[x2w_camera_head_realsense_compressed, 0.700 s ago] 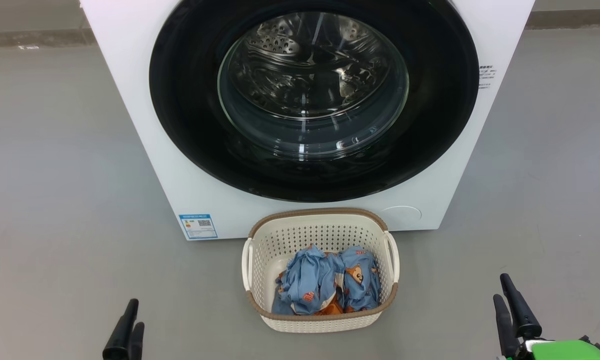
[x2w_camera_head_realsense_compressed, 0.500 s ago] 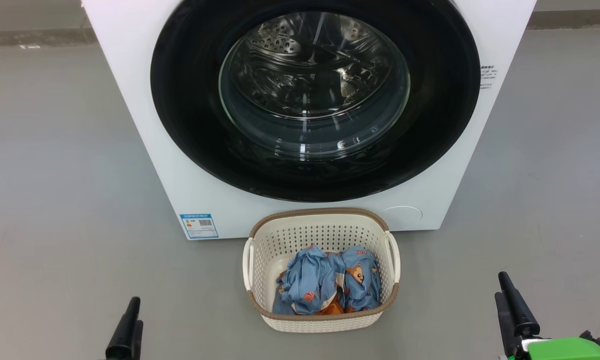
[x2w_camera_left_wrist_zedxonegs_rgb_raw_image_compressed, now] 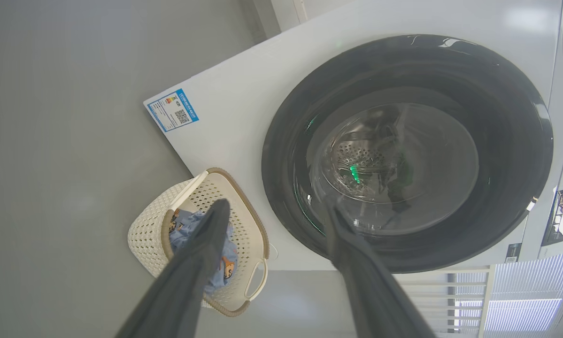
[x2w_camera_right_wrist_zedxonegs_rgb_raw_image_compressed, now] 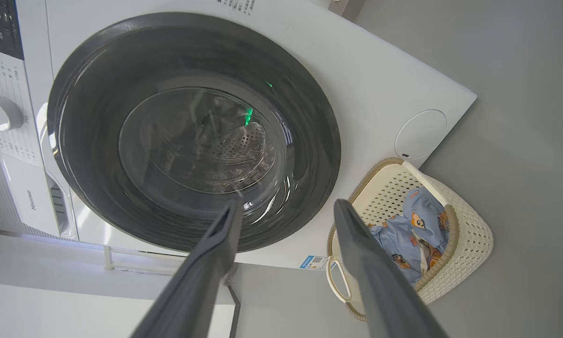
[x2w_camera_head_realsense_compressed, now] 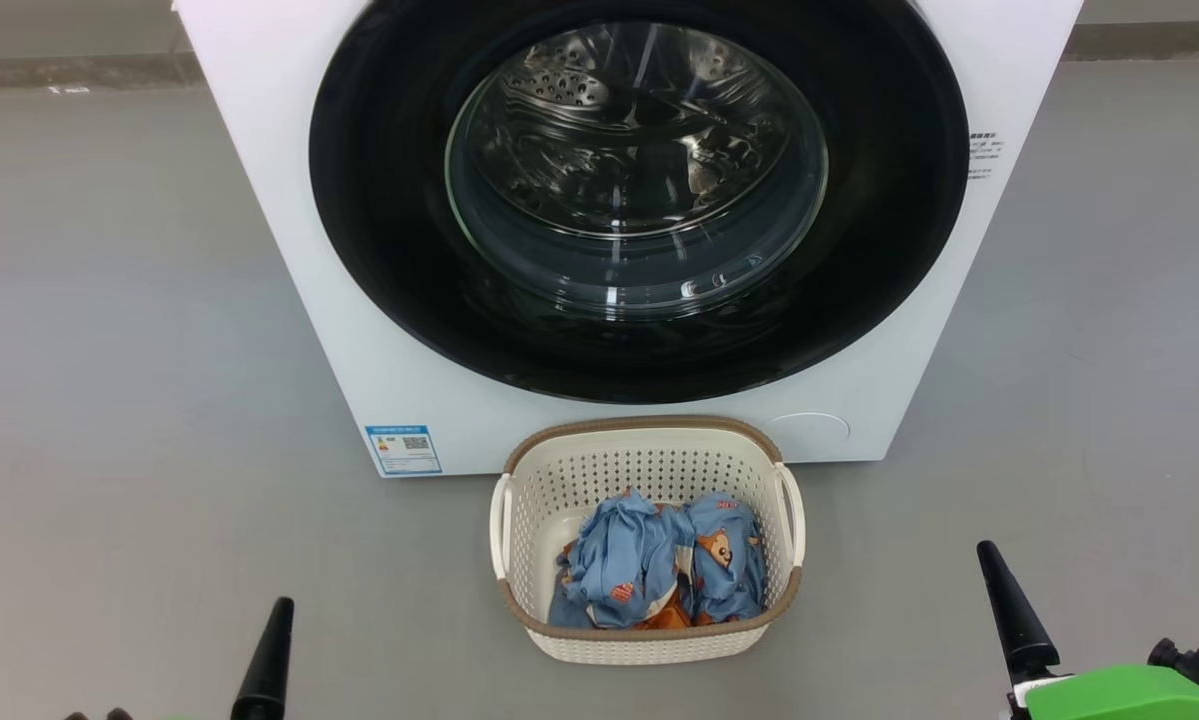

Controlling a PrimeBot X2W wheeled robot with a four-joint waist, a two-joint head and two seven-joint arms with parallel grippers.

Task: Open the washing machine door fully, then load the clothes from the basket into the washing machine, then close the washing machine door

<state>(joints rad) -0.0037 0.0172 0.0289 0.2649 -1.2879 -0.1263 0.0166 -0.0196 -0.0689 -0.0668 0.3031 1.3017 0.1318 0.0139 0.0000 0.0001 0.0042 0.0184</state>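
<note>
washing machine door (x2w_camera_head_realsense_compressed: 639, 190) shut, far centre; basket (x2w_camera_head_realsense_compressed: 649, 465) of clothes (x2w_camera_head_realsense_compressed: 649, 570) on the floor just before it. my left gripper (x2w_camera_left_wrist_zedxonegs_rgb_raw_image_compressed: 275, 209) and right gripper (x2w_camera_right_wrist_zedxonegs_rgb_raw_image_compressed: 286, 206) gape wide, both empty. i'd hook the door's rim, then pull it round in a full arc.

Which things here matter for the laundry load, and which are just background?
For the job: washing machine; door, shut; basket in front of the machine; clothes in the basket.
Background: blue label; round cap; control dial; floor.
</note>
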